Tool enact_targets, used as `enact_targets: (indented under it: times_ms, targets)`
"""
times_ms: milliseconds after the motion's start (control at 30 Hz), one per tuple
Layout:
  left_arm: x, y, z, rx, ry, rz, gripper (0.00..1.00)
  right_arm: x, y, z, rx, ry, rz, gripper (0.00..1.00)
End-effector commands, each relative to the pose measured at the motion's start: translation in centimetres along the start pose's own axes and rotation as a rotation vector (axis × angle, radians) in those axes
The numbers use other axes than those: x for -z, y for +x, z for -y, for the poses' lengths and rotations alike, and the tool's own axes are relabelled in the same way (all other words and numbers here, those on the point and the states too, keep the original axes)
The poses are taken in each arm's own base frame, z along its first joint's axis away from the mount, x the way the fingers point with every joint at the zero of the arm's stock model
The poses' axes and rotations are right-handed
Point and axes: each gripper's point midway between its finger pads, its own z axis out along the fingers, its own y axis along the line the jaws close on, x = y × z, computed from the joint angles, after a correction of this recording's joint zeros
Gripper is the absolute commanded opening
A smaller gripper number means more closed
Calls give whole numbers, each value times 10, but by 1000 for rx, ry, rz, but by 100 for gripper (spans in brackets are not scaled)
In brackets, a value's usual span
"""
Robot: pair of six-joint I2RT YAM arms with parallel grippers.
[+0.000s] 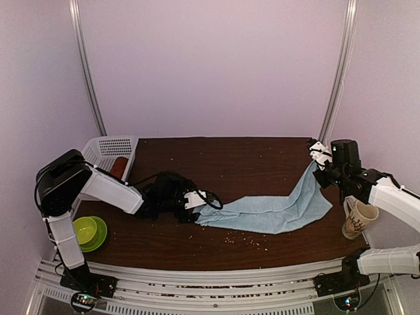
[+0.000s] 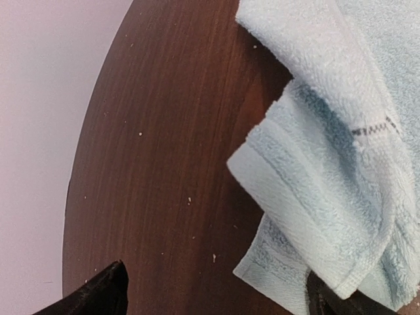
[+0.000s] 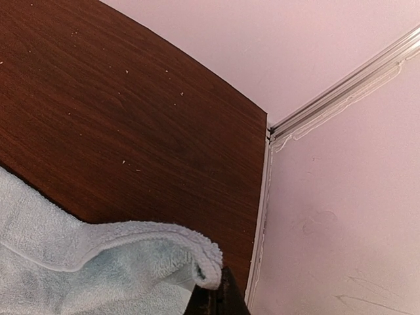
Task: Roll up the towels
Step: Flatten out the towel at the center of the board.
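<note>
A dark wooden surface (image 1: 230,157) is seen from above, with two robot arms at its near edge. A light-blue towel (image 1: 269,211) is laid out across the right half of the surface as a long, rumpled strip, and no part of it is rolled.

The towel's far right corner is clamped in the right pincer (image 1: 319,164), whose jaws are fully closed on the cloth. That corner is held up off the surface near the right edge, so the cloth slopes down from it. In the right wrist view, a hemmed fold of towel (image 3: 98,262) is draped over the dark finger.

The left pincer (image 1: 193,203) is placed at the towel's left end with its jaws spread wide, and nothing is gripped. In the left wrist view, a doubled-over corner of the towel (image 2: 315,197) is seen lying between the two dark fingertips, close to the right one.

A rust-red towel (image 1: 119,168) is seen already rolled up inside a white basket (image 1: 108,146) at the far left.

The task is judged to be partway through: one towel is being straightened and the other is already rolled. One roll is left to be made.
</note>
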Motion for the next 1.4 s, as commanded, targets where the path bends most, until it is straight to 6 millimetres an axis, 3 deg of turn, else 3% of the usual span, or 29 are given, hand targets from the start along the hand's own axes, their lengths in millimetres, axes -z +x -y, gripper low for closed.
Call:
enact_targets:
  times_ms: [0, 267, 467, 867, 1067, 1367]
  targets:
    - [14, -20, -3, -23, -35, 47, 97, -2, 0, 4, -21, 33, -3, 0]
    - [8, -25, 21, -83, -49, -2, 93, -20, -5, 8, 4, 61, -49, 0]
    - [12, -36, 19, -75, -91, 17, 91, -43, -12, 19, 0, 73, -99, 0]
    - [4, -47, 53, -147, -54, -7, 67, -67, -17, 19, -4, 69, -140, 0]
    - [16, -60, 57, -142, -75, 26, 65, -81, -12, 14, 14, 46, -185, 0]
    - [22, -72, 67, -185, -113, 27, 57, -106, -14, 35, -13, 75, -240, 0]
